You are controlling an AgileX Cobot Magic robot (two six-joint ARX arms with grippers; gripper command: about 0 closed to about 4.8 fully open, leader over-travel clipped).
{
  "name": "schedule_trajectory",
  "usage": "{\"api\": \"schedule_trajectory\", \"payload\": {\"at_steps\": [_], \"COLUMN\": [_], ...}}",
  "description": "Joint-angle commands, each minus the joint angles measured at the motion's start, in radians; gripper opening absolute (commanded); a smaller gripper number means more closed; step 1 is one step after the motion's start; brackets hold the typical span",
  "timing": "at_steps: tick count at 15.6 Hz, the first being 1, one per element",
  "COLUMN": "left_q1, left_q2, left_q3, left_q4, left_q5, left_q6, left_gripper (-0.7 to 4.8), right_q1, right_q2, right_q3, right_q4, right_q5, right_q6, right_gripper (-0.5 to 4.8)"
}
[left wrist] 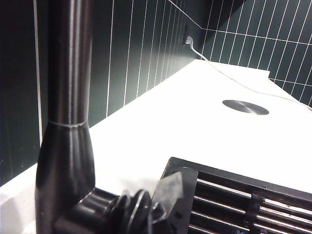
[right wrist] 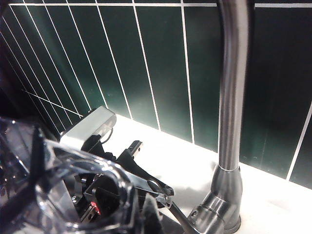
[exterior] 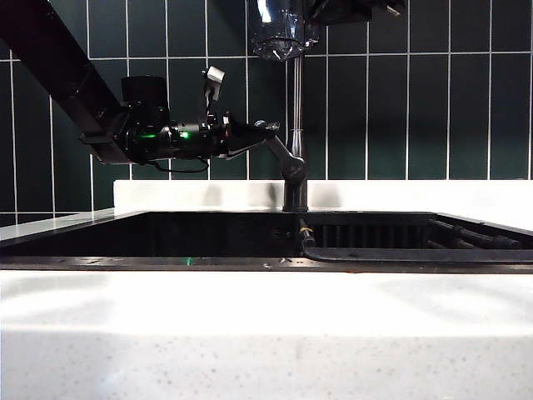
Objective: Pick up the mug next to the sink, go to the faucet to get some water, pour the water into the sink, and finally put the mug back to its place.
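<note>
Left gripper (exterior: 265,129): pressed together on the faucet (exterior: 295,158) lever from the left, above the sink (exterior: 150,237). Right gripper (exterior: 346,10): closed on the mug (exterior: 281,29), high beside the faucet pipe at the scene's top, so the lever move falls to the left arm.

Dim dark tiles, bright glaring countertop (exterior: 266,333), blurred close foreground

White speckled countertop (exterior: 266,333) runs across the front, w/ the black sink (exterior: 166,237) set into it. Faucet (exterior: 296,158) stands on the counter behind the sink. A round metal disc (left wrist: 245,107) and thin white cable (left wrist: 229,78) lie on the counter.
</note>
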State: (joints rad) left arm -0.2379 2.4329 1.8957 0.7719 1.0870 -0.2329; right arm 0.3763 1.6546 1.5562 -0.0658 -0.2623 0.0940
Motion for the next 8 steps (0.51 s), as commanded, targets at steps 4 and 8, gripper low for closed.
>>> {"api": "schedule_trajectory", "payload": {"at_steps": [4, 8], "left_q1": [-0.013, -0.013], "left_q2": [-0.023, -0.028], "left_q3": [-0.09, -0.09], "left_q4": [0.055, 0.099], "left_q5": [-0.053, -0.051], "left_q6": [-0.01, -0.036], "left_gripper": [-0.06, -0.06], "right_q1": [0.0, 0.0], "right_q2": [-0.007, -0.007], "right_q3": [0.006, 0.006], "right_q4": [0.014, 0.013], "right_q5": [-0.002, -0.002], "right_q6": [-0.01, -0.01], "right_gripper": [-0.03, -0.03]}}
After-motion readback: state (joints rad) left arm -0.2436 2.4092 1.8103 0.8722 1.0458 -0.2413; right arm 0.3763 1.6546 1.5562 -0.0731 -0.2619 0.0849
